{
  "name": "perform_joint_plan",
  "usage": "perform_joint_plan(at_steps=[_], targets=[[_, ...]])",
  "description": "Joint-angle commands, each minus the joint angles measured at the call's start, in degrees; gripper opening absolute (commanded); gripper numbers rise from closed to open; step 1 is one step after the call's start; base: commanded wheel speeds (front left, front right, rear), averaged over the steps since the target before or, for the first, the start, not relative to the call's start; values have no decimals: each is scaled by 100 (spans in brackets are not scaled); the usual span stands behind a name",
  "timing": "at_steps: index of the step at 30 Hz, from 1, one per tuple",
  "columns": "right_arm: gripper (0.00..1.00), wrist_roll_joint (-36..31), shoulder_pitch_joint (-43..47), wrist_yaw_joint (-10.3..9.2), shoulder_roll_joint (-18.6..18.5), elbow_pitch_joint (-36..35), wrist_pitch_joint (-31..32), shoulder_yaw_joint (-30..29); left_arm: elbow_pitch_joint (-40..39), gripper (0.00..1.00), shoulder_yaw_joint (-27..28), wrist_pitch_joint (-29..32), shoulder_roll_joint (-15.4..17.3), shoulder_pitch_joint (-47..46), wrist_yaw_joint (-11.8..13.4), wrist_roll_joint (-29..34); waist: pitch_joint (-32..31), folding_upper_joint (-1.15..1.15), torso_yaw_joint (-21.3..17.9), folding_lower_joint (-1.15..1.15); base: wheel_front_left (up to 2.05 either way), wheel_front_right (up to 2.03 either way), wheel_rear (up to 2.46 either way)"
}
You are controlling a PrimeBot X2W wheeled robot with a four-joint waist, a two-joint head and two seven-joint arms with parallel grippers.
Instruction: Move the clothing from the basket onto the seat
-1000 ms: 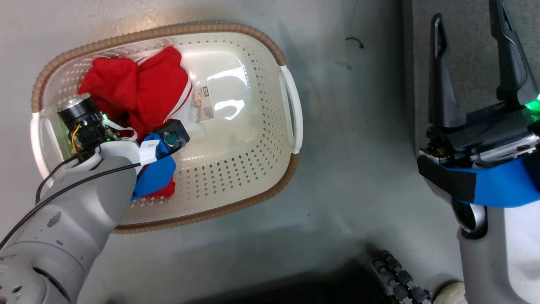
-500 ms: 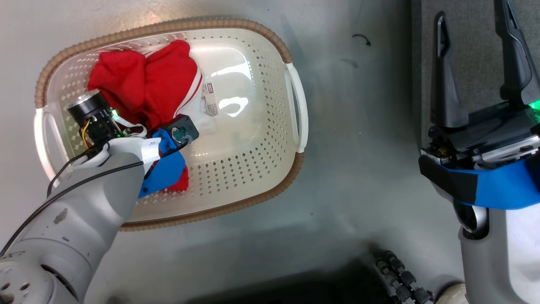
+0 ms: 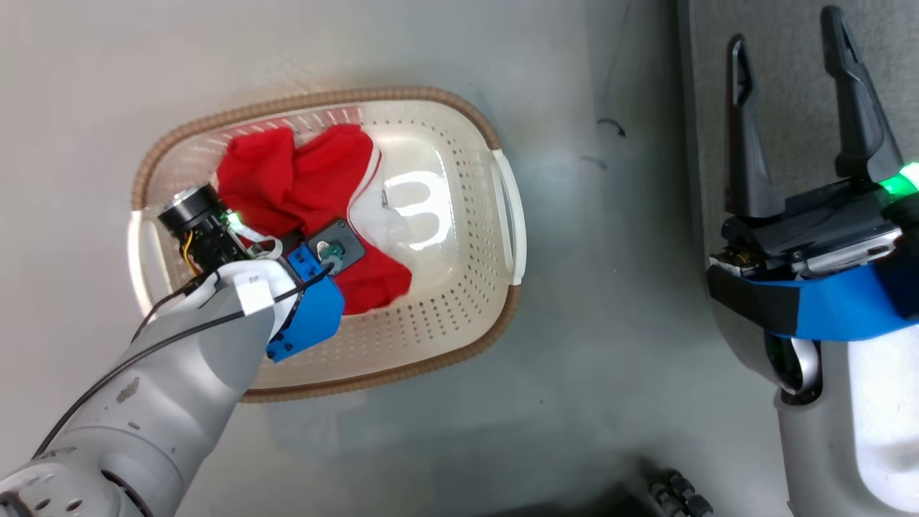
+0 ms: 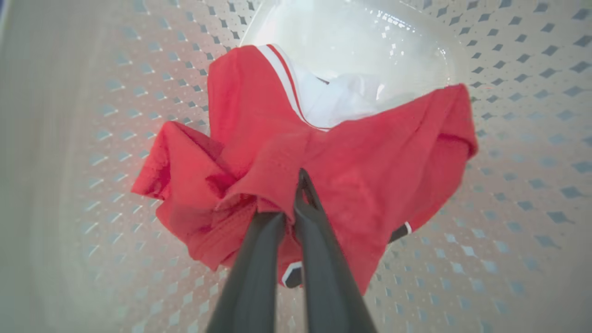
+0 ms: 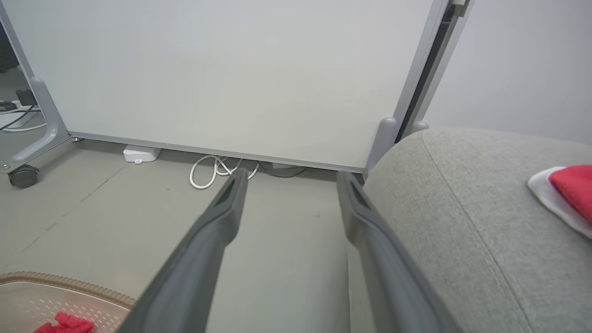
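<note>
A cream perforated basket (image 3: 459,118) with a brown rim stands on the floor at the left of the head view. In it lies a bunched red garment (image 3: 301,179) with white trim. My left gripper (image 4: 298,185) is shut on a fold of this garment (image 4: 370,162), which hangs just above the basket's bottom. My left wrist hides the fingers in the head view. My right gripper (image 3: 785,29) is open and holds nothing, over the edge of the grey seat (image 3: 790,143). A second red garment (image 5: 571,185) with a white edge lies on the seat (image 5: 462,208).
A white panel on a grey wheeled frame (image 5: 231,69) stands behind the seat, with a white cable (image 5: 217,169) and a caster (image 5: 23,175) at its foot. Bare grey floor (image 3: 610,287) separates basket and seat. The basket's rim (image 5: 55,280) shows at the right wrist view's lower left.
My left gripper has drawn the red garment up and toward the basket's middle, so it now covers the label. The head camera has shifted. My right gripper stays open.
</note>
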Motion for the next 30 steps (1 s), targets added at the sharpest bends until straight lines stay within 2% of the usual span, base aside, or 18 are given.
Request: perform_joint_plan(at_steps=[1,20,25,30], targets=[[100,8,36,3,1,28,-2,-3,1,0,-14,-46,7,45,-4,-62,-221,0,79,0,0,0,0],[100,38,721,3,0,657,-2,-153,-73,0,388,-1000,-218,819,-4,-1300,-2218,0,397,0,0,0,0],[100,-1,995,3,0,780,-2,-207,-235,0,581,-1075,-226,931,-4,-1493,-2743,0,531,0,0,0,0],[100,32,1209,3,0,853,-2,-185,-754,0,946,-1076,-101,1026,60,-1614,-3174,0,614,0,0,0,0]])
